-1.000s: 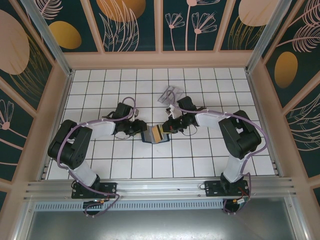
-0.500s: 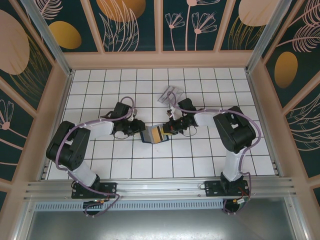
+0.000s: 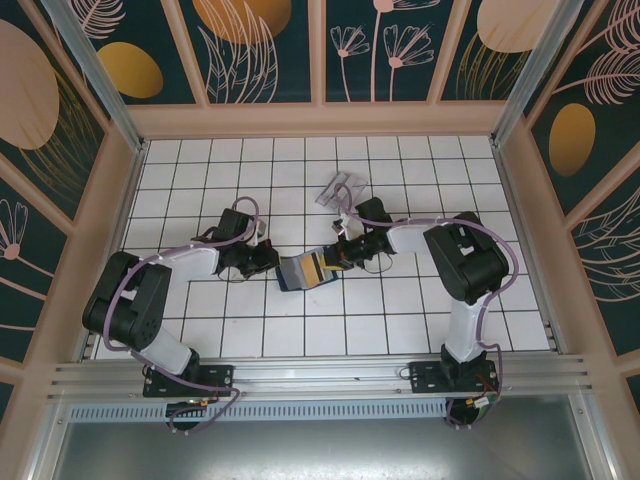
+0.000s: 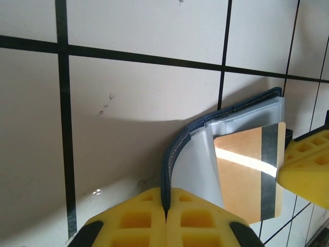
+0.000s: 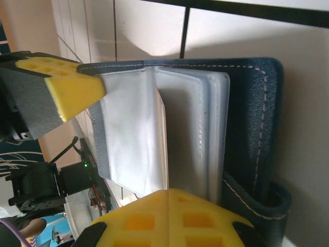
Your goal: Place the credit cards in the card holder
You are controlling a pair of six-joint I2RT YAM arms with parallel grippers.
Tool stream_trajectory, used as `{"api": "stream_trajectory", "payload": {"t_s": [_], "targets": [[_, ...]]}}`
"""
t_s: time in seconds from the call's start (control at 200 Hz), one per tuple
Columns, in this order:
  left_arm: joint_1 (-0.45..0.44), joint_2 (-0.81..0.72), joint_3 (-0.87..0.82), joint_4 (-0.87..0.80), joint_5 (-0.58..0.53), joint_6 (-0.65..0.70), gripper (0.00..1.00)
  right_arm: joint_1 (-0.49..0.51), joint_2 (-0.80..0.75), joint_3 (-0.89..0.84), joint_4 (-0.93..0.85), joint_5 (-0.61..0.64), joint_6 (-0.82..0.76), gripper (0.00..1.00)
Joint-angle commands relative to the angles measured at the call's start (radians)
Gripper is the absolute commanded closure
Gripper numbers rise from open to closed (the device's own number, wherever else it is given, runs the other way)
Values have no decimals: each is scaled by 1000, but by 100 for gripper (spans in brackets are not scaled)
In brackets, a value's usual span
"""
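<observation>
Clamping the blue wallet (image 5: 252, 128) by its cover, the left gripper (image 4: 165, 206) anchors it while the right gripper (image 5: 168, 198) pinches the tan-gold credit card (image 4: 241, 170). A straight, level push should seat it in the wallet's clear sleeve.

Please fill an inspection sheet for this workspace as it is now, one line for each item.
Surface: white tiled table, with dark grid lines.
Job's things: tan-gold card sits in a clear sleeve of the open dark blue wallet, which is the card holder.
Clutter: a clear plastic item stands apart, farther back.
Pincers: left pincer is shut on the wallet's cover edge; right pincer is shut, apparently on the card's edge between the sleeves.
Cables: purple cables run along both arms, clear of the wallet.
Surroundings: dark floral wall panels; metal rail at the near edge.
</observation>
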Motion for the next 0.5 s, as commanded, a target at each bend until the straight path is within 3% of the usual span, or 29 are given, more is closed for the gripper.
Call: {"api": "stream_trajectory", "payload": {"t_s": [0.0, 0.26, 0.495], "targets": [[1, 26, 10, -2, -10, 20, 100, -4, -16, -22, 41, -65, 26, 100], [2, 73, 73, -47, -62, 77, 100, -33, -45, 3, -28, -103, -8, 100], [2, 69, 62, -25, -107, 91, 100, -29, 12, 83, -153, -36, -75, 100]]}}
